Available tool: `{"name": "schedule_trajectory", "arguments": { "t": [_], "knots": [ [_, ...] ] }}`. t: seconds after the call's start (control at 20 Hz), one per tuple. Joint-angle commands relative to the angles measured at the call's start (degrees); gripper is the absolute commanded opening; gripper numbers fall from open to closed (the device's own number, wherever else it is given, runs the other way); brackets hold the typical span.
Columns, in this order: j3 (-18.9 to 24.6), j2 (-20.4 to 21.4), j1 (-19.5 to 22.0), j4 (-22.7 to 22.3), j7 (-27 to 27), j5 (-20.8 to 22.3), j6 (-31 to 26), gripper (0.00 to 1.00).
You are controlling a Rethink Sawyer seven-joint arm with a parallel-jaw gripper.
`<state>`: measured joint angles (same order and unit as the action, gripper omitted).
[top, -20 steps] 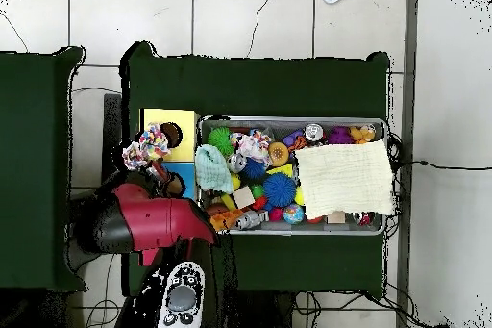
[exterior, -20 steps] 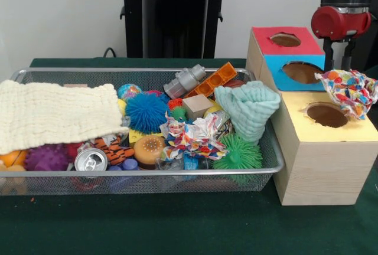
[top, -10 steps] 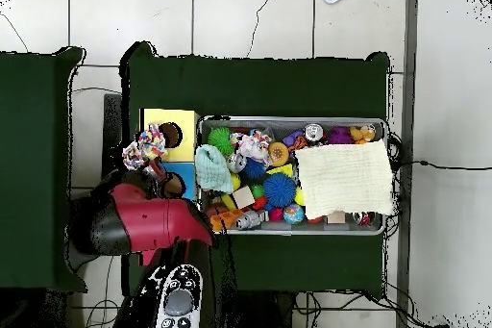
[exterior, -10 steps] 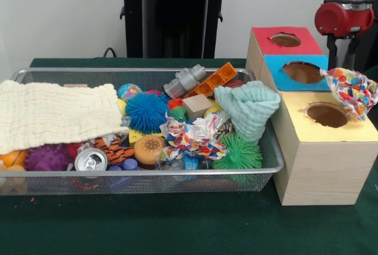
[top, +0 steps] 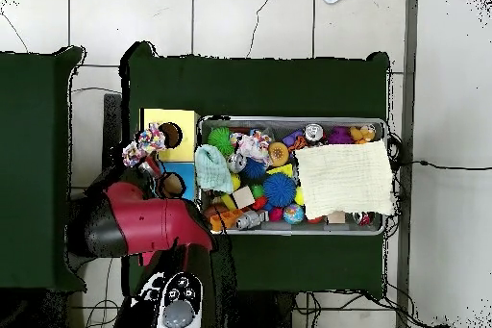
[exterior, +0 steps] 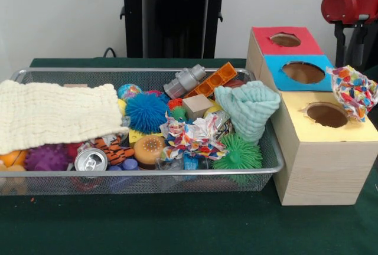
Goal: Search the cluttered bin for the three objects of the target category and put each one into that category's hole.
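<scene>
A crumpled, many-coloured paper ball (exterior: 353, 91) hangs at the right edge of the wooden box (exterior: 322, 160), just right of the yellow hole (exterior: 326, 115). My gripper (exterior: 349, 66) comes down onto its top and is shut on it. The box also has a blue hole (exterior: 302, 72) and a red hole (exterior: 285, 39). In the overhead view the paper ball (top: 144, 144) shows beside the box (top: 159, 122), with the red arm (top: 144, 226) below it. A second crumpled paper (exterior: 189, 137) lies in the wire bin (exterior: 147, 175).
The bin holds a cream cloth (exterior: 56, 113), a teal cloth (exterior: 248, 110), a blue spiky ball (exterior: 146, 112), a green spiky ball (exterior: 238, 154), a can (exterior: 91, 160), an orange brick (exterior: 215, 79) and a wooden cube (exterior: 196, 105).
The arm has risen and shifted right in the front view. The paper ball has drifted a little to the right with it, farther from the yellow hole.
</scene>
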<state>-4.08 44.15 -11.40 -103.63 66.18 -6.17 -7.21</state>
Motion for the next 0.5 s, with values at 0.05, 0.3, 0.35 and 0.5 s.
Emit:
{"name": "schedule_trajectory", "arguments": {
  "t": [0.05, 0.3, 0.35, 0.5],
  "knots": [
    [3.5, 0.2, 1.8, 0.4, 7.9, 2.2, -5.1, 1.00],
    [3.3, 0.0, 1.7, 0.9, 8.0, 2.1, -5.3, 1.00],
    [3.3, 0.0, 1.7, 0.9, 7.9, 2.1, -5.4, 1.00],
    [3.0, -0.1, 1.4, 1.2, 8.0, 1.9, -5.8, 1.00]
  ]
}}
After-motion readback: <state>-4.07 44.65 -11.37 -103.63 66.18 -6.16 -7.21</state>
